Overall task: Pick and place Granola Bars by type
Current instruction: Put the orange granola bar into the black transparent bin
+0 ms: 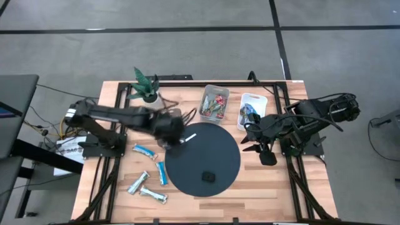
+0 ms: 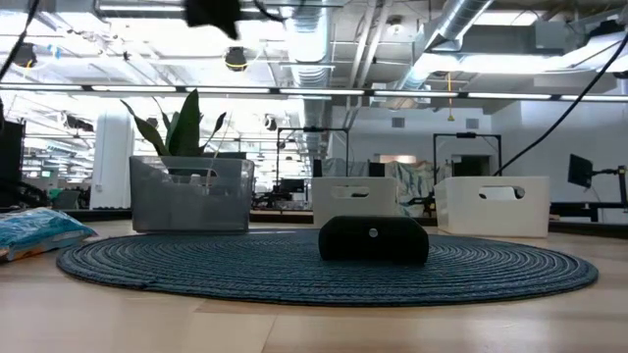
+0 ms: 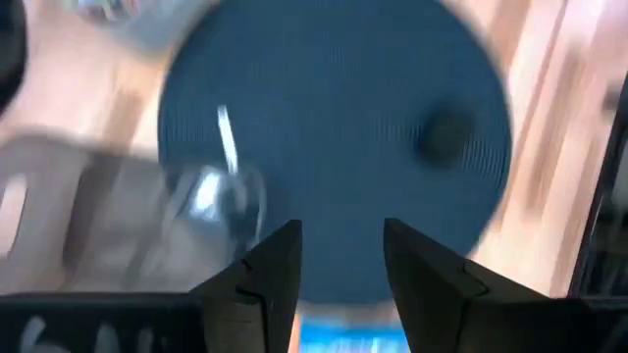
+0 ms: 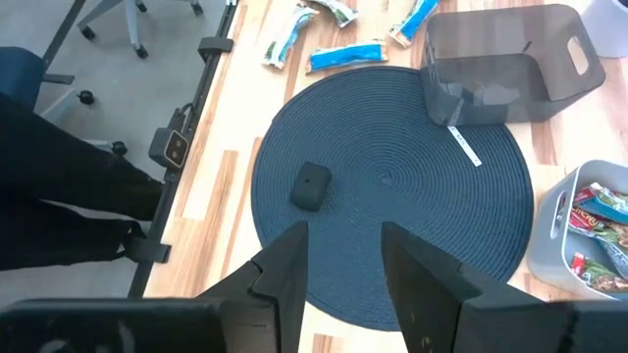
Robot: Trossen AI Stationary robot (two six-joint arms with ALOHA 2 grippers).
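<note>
Left gripper: fingers stand apart, nothing between them; only the blue round mat shows through the gap. A blurred strip of light blue lies under the fingertips, and I cannot tell what it is. In the high view this gripper hangs over the mat's left rim, next to the grey bin.

Right gripper: fingers parted, empty. It waits by the mat's right edge, looking back across it.

On the mat: small black block and white stick. Neither is a task item.

Granola Bars left loose on bare table, left of the mat:
- blue-and-white bar, nearest the left gripper
- blue bar, at the mat's rim
- silvery bar
- silvery bar, nearest the front edge

Already sorted: red/green wrappers in the clear bin, blue ones in the white bin. The grey bin is empty.

Judgement: the step in hand is a pick by the left arm, with no bar gripped yet. The task looks more than half done.

Next move calls for lowering onto one loose bar, jaws set across its narrow width. The wrapper is slick and lies flat, so the fingertips must reach the table. Then the bar goes to the bin of its type.
</note>
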